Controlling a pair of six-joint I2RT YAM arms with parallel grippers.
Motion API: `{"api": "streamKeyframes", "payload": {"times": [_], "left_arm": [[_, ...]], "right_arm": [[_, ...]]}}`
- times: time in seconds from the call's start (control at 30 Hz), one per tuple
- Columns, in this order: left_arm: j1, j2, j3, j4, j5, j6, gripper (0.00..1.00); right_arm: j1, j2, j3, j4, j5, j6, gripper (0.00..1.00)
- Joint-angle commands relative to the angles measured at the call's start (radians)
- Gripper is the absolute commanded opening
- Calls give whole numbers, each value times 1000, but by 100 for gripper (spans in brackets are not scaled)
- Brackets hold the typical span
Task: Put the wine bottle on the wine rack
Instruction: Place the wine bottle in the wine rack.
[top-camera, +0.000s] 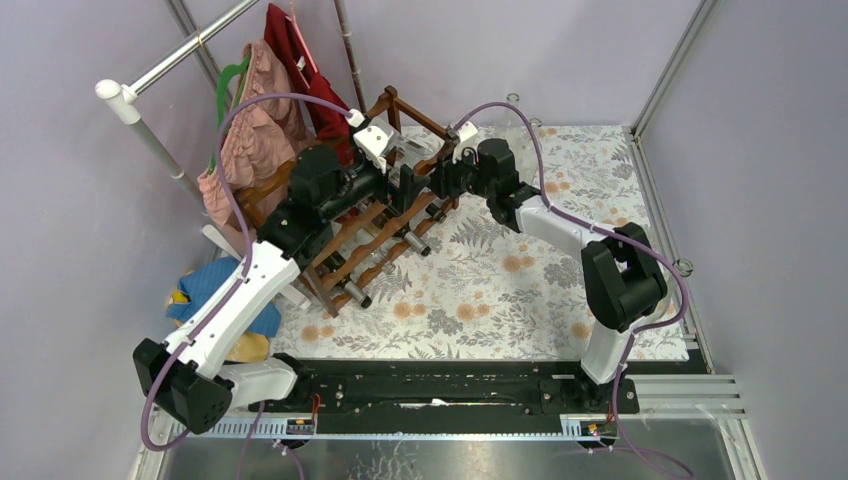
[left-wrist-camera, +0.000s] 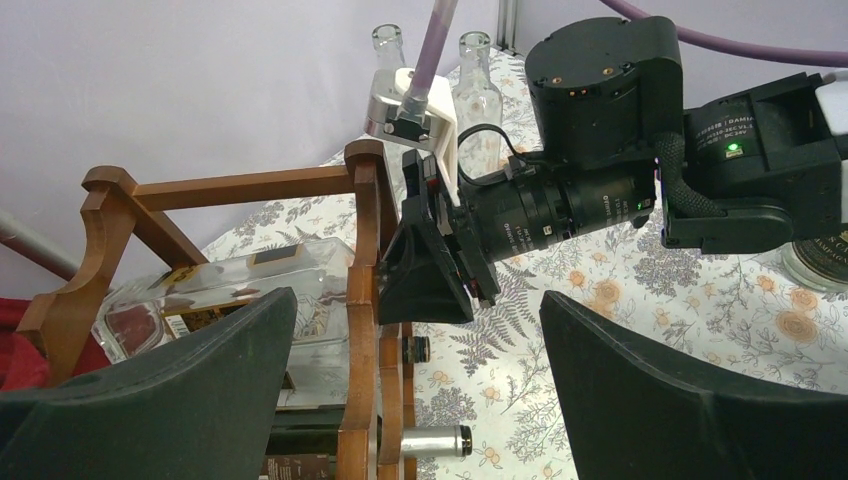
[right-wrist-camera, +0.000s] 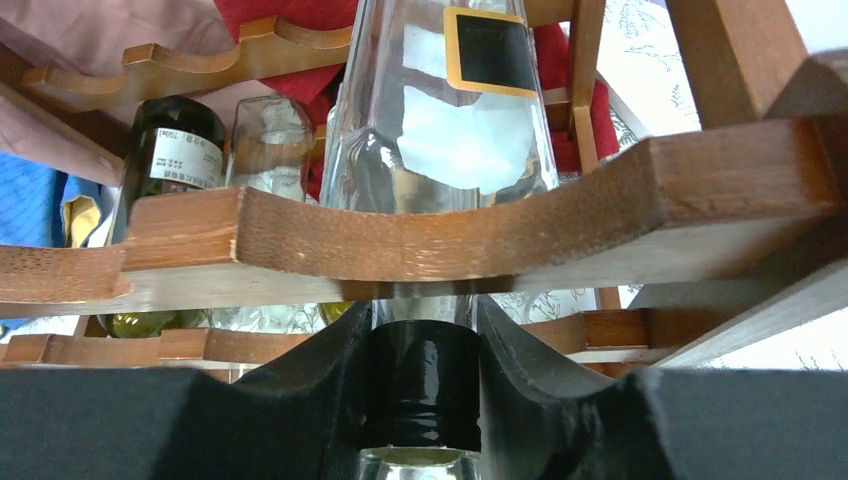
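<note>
Wine bottle (right-wrist-camera: 440, 150), clear glass with a black-capped neck, lies on its side in the second tier from the top of the dark reddish-brown wooden wine rack (right-wrist-camera: 500, 240). Its body sits in a scallop of the rail, which I judge stops it rolling. Its long axis runs up the right wrist view, neck at bottom centre, base pointing away. My right gripper (right-wrist-camera: 420, 385) pinches that neck. My left gripper (left-wrist-camera: 418, 300) hangs spread wide, holding nothing.

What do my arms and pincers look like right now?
The left arm and right arm have white link shells and black joint housings. A purple cable runs along each. The pincer fingers are broad, matte black wedges. A green light glows on the right arm.
</note>
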Motion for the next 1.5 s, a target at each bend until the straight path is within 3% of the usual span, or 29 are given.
{"api": "streamKeyframes", "payload": {"times": [0.0, 0.63, 0.8, 1.0, 1.3, 1.47], "left_arm": [[10, 10, 6, 33, -17, 23, 99], [9, 30, 9, 23, -21, 29, 99], [10, 34, 11, 22, -21, 30, 99], [9, 38, 10, 21, -16, 29, 99], [9, 37, 10, 19, -15, 28, 99], [9, 36, 11, 17, -14, 30, 99]], "right_arm": [[24, -49, 0, 219, 14, 9, 0], [46, 40, 6, 263, 33, -166, 3], [75, 50, -1, 260, 60, -245, 9], [95, 56, -30, 308, 135, -327, 10], [97, 96, -56, 374, 131, -332, 24], [97, 99, -54, 367, 110, -326, 44]]}}
